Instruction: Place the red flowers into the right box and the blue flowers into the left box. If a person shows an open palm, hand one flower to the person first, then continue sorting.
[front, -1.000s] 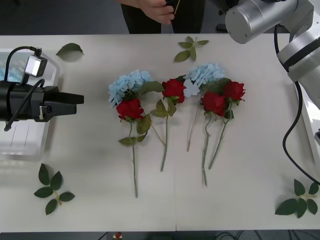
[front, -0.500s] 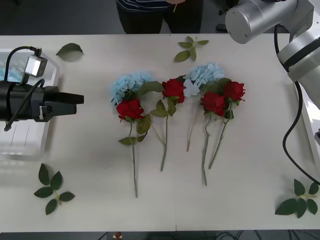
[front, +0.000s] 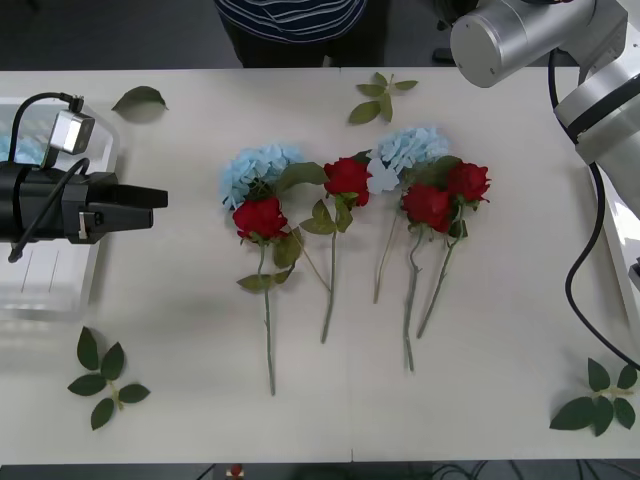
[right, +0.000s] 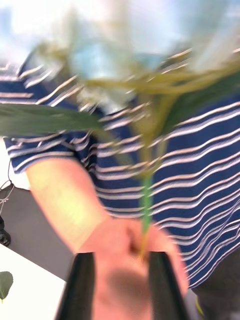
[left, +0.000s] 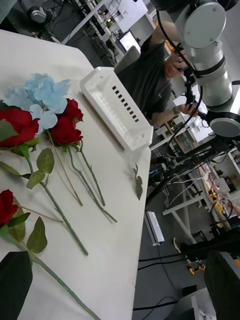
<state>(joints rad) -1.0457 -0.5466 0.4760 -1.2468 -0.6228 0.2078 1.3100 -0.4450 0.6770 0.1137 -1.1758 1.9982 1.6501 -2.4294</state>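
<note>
Four red flowers lie mid-table: one (front: 260, 217) at the left, one (front: 347, 180) in the middle, and two (front: 428, 206) (front: 467, 182) at the right. Two blue flowers (front: 258, 170) (front: 408, 150) lie among them. My left gripper (front: 158, 200) hovers open over the left box (front: 50, 290), which holds a blue flower (front: 25, 140). In the right wrist view my right gripper (right: 122, 285) is open, raised toward a person. The person's hand (right: 125, 260) grips the green stem (right: 146, 200) of a blurred blue flower (right: 100, 55) between my fingers. The right box (left: 117, 107) stands at the table's right side.
Loose leaf sprigs lie at the back left (front: 140, 98), back middle (front: 380, 95), front left (front: 100, 375) and front right (front: 600, 395). A person in a striped shirt (front: 290, 15) stands behind the table's far edge. My right arm (front: 520, 35) reaches across the back right corner.
The person's hand holding a stem at the table's far edge has drawn back out of the front view. Both arms and the flowers on the table stay still.
</note>
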